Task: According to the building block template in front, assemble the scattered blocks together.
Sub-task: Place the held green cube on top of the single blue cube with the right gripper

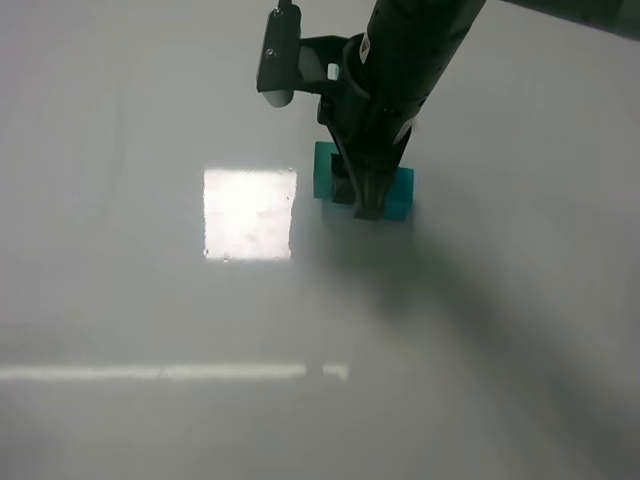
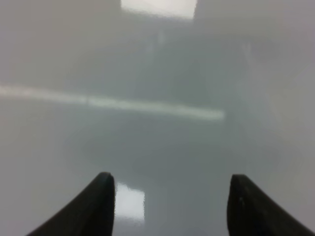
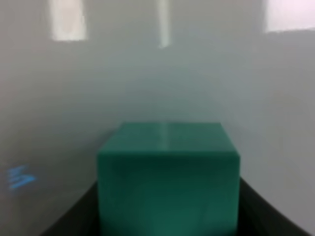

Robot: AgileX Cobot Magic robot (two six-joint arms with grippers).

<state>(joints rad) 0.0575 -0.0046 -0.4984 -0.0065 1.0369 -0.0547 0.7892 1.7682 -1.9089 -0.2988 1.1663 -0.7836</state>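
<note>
Exterior high shows my right arm coming in from the far right side and reaching down to the pale grey worktop [image 1: 120, 300], with my right hand [image 1: 368, 208] planted among the blocks. A sea-green block [image 1: 325, 168] shows to the left of the fingers and a teal-blue block [image 1: 401, 192] to the right of them, both near the middle of the worktop. My fingers cover the place where the two would meet, so I cannot tell from here whether they touch or are joined. Just left of the blocks lies a bright square patch of reflected light [image 1: 250, 213], and a thin light streak [image 1: 170, 372] runs nearer the front. Left wrist shows my left hand [image 2: 170, 206] with its two dark fingers [image 2: 98, 209] spread apart and nothing between them, hanging over bare worktop [image 2: 162, 147] crossed by the same kind of light streak [image 2: 147, 105]. Right wrist shows the sea-green block [image 3: 167, 182] filling the gap of my right hand [image 3: 167, 216], a dark finger [image 3: 78, 219] against each side of it, so I am pinching it. The picture is blurred, and the teal-blue block does not appear in it.
</note>
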